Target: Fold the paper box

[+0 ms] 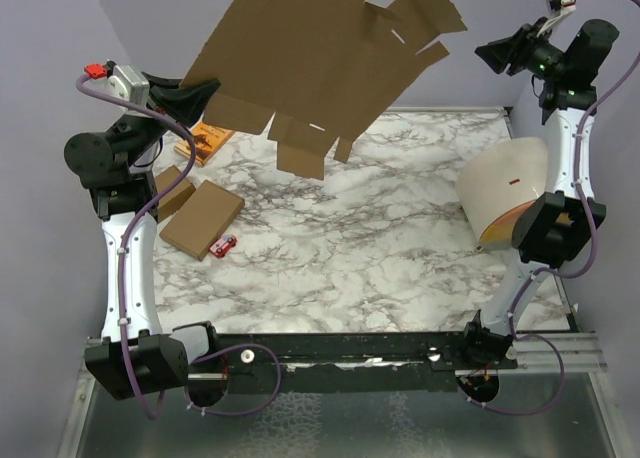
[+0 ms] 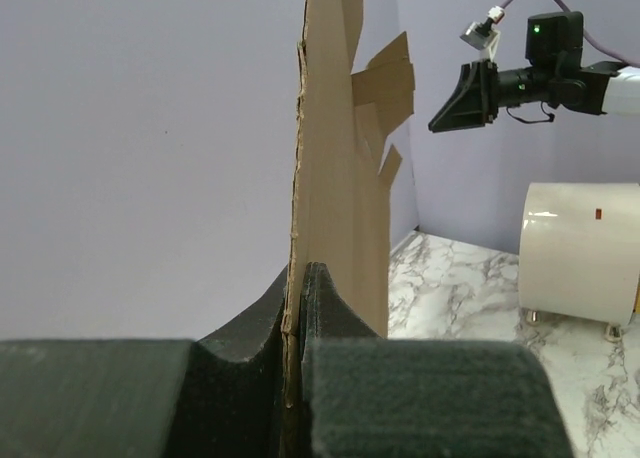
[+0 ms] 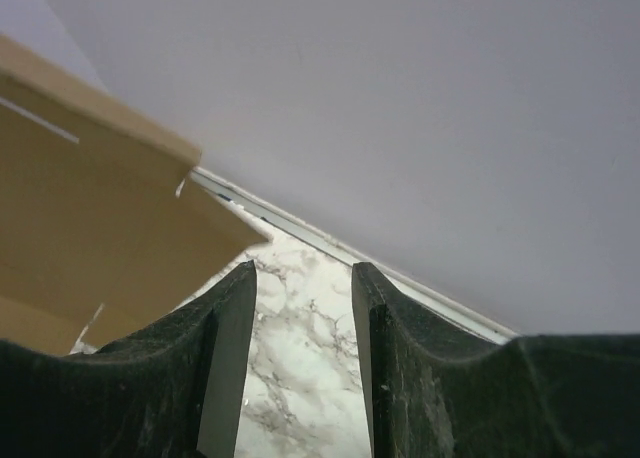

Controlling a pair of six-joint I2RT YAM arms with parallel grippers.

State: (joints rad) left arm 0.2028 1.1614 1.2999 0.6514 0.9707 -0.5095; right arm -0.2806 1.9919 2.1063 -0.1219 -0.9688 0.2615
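Paper box [image 1: 330,58]: flat brown sheet with flaps and slits, up in the air.
Left gripper [image 1: 195,93]: raised high, pinching the sheet's edge.
Right gripper [image 1: 490,53]: raised high, fingers spread.

White-grey marble counter [image 1: 380,248]. Far-left corner: orange book [image 1: 205,141]. Left edge: flat brown cardboard box [image 1: 202,219], smaller cardboard piece [image 1: 172,186] just behind it, small red item [image 1: 224,245] beside its near corner. Right edge: cream roll [image 1: 503,188].
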